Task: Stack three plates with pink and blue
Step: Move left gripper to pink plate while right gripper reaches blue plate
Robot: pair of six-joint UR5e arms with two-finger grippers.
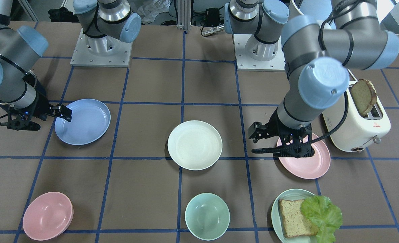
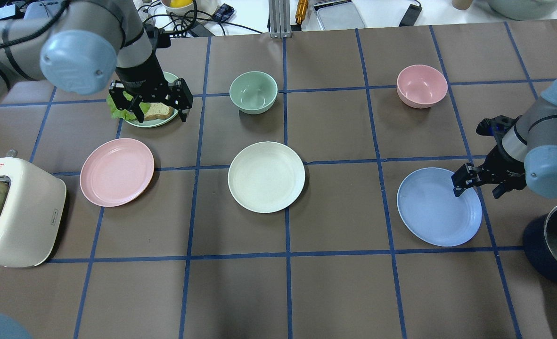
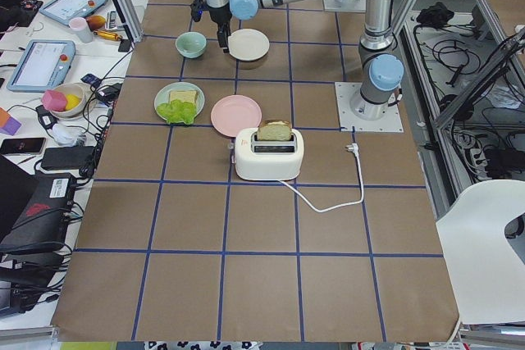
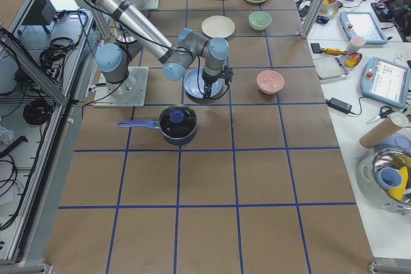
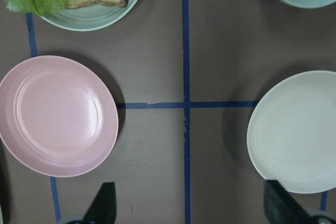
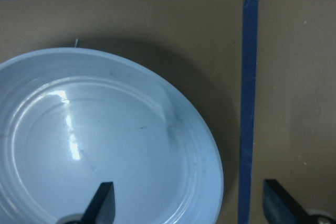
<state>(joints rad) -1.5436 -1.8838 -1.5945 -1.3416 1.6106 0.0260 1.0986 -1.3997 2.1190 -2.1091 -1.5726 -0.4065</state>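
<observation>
Nearest the robot stand a toaster [image 2: 21, 221] at its left end and a lidded pot [image 2: 554, 245] at its right. Beyond them, well apart in a row across the table, lie the pink plate [image 2: 117, 172], white plate [image 2: 266, 176] and blue plate [image 2: 436, 209]. All lie flat with rims up; being round, none has a long axis. The right gripper [image 2: 476, 186], jaws spread wide, straddles the blue plate's rim, one finger over the dish and one outside. The left gripper [image 2: 149, 106], equally wide, hangs high over the bare table between the pink plate and the white plate. Farthest off are a green plate [image 2: 158, 123] with bread and lettuce, a green bowl [image 2: 253, 92] and a pink bowl [image 2: 421, 85].
</observation>
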